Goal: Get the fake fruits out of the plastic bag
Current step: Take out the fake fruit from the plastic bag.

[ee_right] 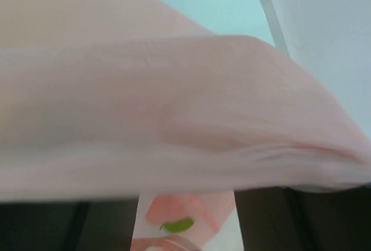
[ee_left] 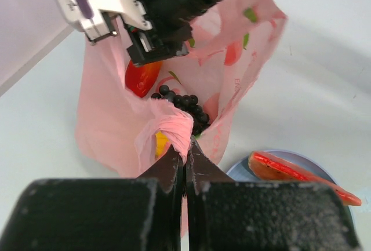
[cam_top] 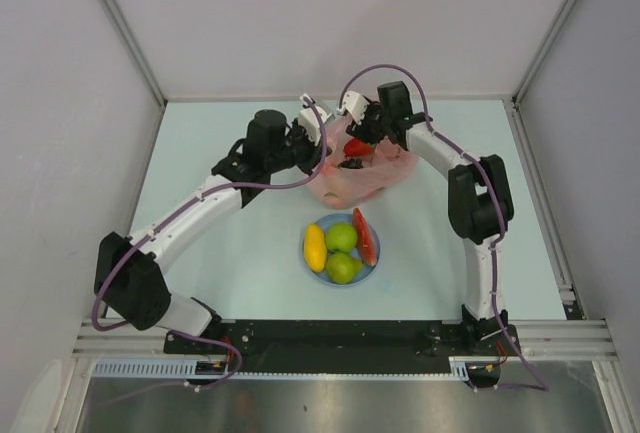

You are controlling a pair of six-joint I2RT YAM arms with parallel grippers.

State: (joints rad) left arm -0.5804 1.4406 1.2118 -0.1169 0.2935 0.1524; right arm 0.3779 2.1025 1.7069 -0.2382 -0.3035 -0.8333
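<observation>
The left gripper pinches the plastic bag rim tight. The right gripper is in the bag mouth, nearer the red fruit, which sits at its 7 o'clock. It is not squeezing anything.

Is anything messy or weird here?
Nothing is spilled or broken. The only odd bit: the plastic bag fills nearly the whole right wrist view, hiding what lies behind it. The left gripper pinches the bag's rim.
</observation>
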